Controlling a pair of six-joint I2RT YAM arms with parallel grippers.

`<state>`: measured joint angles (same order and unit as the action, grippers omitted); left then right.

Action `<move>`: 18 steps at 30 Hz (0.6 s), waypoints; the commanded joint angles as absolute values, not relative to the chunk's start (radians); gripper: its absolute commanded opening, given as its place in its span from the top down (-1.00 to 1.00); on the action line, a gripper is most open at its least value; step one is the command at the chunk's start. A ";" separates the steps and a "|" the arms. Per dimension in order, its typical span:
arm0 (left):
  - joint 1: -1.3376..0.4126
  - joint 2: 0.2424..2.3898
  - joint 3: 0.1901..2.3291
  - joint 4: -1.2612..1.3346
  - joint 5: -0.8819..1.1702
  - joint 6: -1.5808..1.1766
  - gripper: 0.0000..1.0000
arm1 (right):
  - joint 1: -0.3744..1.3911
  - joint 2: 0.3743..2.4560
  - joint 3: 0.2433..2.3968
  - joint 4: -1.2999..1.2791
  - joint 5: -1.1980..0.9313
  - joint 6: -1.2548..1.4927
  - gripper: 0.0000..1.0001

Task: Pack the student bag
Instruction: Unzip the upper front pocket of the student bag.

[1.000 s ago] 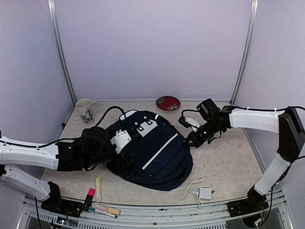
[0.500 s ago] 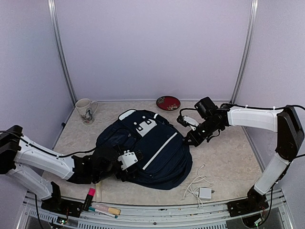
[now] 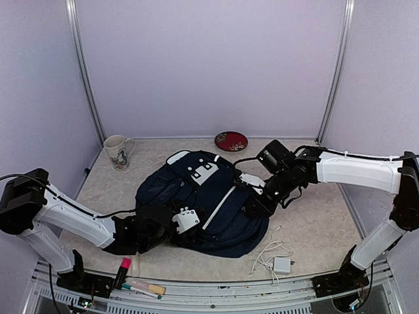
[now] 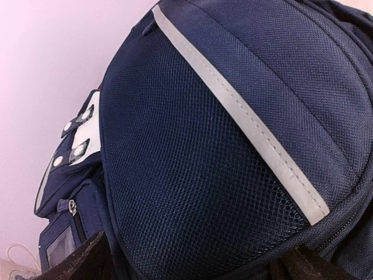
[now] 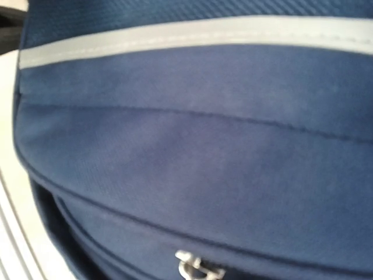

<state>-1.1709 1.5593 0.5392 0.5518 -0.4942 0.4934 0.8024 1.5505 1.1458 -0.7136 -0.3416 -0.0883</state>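
Note:
The student bag (image 3: 216, 196), a dark navy backpack with a white top patch and a thin white stripe, lies flat mid-table. My left gripper (image 3: 185, 227) is low at the bag's near-left edge. In the left wrist view the bag's mesh panel (image 4: 192, 175) fills the frame, and one of the two dark fingertips (image 4: 87, 262), set wide apart, shows at each bottom corner. My right gripper (image 3: 254, 204) rests against the bag's right side. The right wrist view shows only navy fabric (image 5: 192, 146), the stripe and a metal zipper pull (image 5: 198, 268); its fingers are hidden.
A white mug (image 3: 118, 152) stands at the back left and a red plate (image 3: 230, 140) at the back. A white charger with its cable (image 3: 280, 263) lies near right. A pink marker (image 3: 123, 267) and pens (image 3: 144, 288) lie at the near-left edge.
My left gripper has come off the bag's top and dropped to its near-left edge. My right gripper has moved left and nearer, from beside the bag onto its right side.

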 commanded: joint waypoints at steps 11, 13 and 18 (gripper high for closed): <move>-1.146 1.480 0.604 0.665 -0.399 0.383 -0.79 | 1.078 1.544 1.156 -0.441 -0.521 0.092 1.00; -1.145 1.466 0.603 0.667 -0.384 0.374 -0.79 | 1.089 1.558 1.148 -0.378 -0.534 0.151 1.00; -1.144 1.443 0.577 0.692 -0.372 0.364 -0.79 | 1.091 1.599 1.134 -0.175 -0.564 0.298 1.00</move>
<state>-1.1522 1.4872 0.5522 0.5446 -0.4046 0.4065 1.0477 1.5749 1.1118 -0.4568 -0.4080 0.1650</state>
